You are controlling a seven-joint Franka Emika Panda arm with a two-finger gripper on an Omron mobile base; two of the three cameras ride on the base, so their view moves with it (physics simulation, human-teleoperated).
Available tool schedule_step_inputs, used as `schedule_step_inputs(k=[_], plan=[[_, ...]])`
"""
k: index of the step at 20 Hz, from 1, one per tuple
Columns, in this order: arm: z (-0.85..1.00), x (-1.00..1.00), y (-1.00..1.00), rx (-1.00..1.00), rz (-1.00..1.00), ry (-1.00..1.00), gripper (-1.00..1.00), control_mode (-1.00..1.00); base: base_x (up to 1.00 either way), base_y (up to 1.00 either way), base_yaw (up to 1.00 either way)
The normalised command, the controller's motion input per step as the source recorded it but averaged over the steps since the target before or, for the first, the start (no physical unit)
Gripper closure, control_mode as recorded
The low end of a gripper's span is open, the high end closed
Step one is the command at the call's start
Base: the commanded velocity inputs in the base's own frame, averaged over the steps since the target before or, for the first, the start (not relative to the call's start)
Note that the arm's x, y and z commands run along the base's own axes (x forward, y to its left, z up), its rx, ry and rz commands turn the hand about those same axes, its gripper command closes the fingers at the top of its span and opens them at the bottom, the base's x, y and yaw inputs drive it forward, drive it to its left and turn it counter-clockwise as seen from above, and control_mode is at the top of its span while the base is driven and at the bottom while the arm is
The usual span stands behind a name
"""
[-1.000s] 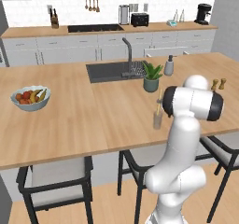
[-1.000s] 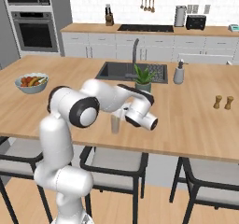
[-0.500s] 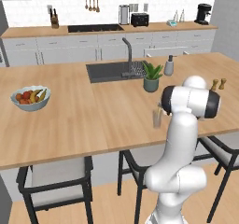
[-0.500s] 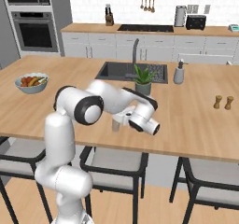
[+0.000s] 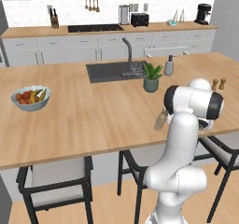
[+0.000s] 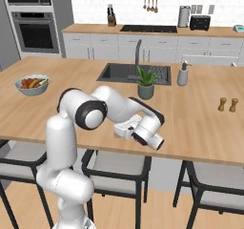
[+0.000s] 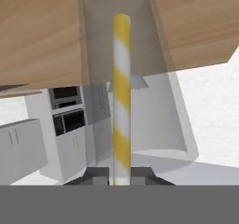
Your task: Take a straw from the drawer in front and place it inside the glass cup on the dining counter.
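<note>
Left base view: glass cup [image 5: 160, 121] is tipped over at a slant on the dining counter [image 5: 84, 115] beside my arm; right base view: cup [image 6: 119, 129] peeks out behind my wrist; hand view: my gripper [image 7: 119, 177] pinches the yellow-and-white straw [image 7: 121, 97], which reaches into the cup [image 7: 140, 78].

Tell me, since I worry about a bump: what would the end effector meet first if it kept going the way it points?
Probably the glass cup: the held straw points at it, with the dining counter behind; depth is unclear.
</note>
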Motion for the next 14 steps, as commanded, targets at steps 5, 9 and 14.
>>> schedule_step_inputs(k=[5,9,14], plan=[[-0.47,0.56,0.53,0.0,0.0,0.0,1.0,-1.0,0.0,0.0,0.0],[-0.34,0.55,0.09,0.0,0.0,-0.02,1.0,-1.0,0.0,0.0,0.0],[-0.2,0.1,-0.49,0.02,0.0,-0.11,-1.0,-1.0,0.0,0.0,0.0]])
